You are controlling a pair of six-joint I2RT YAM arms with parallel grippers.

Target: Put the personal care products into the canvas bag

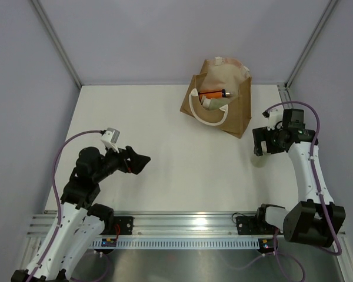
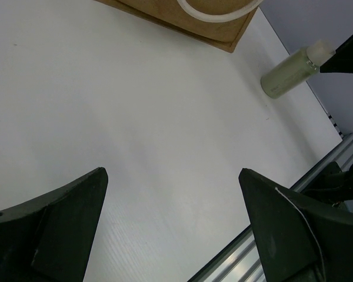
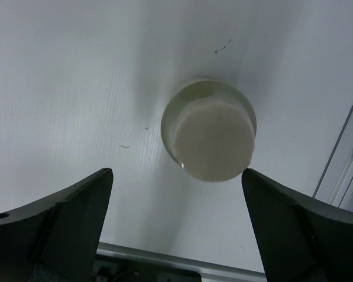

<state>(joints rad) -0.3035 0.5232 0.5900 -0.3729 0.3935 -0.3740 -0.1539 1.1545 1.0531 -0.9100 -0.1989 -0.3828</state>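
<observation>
The canvas bag (image 1: 236,111) stands at the far middle-right of the table, with white rope handles. Inside it I see a small orange bottle (image 1: 214,93) and a pale olive bottle (image 1: 217,102); other contents are hidden. One pale olive cream-capped bottle (image 3: 210,134) stands upright on the table near the right edge. It also shows in the left wrist view (image 2: 289,73) and, barely, in the top view (image 1: 260,160). My right gripper (image 3: 176,171) is open and hangs just above its cap, fingers either side. My left gripper (image 2: 173,171) is open and empty over bare table at the near left.
The bag's bottom corner and a rope handle (image 2: 219,15) show at the top of the left wrist view. A metal rail (image 1: 182,222) runs along the near table edge, another (image 3: 348,158) along the right edge close to the bottle. Grey walls enclose the table.
</observation>
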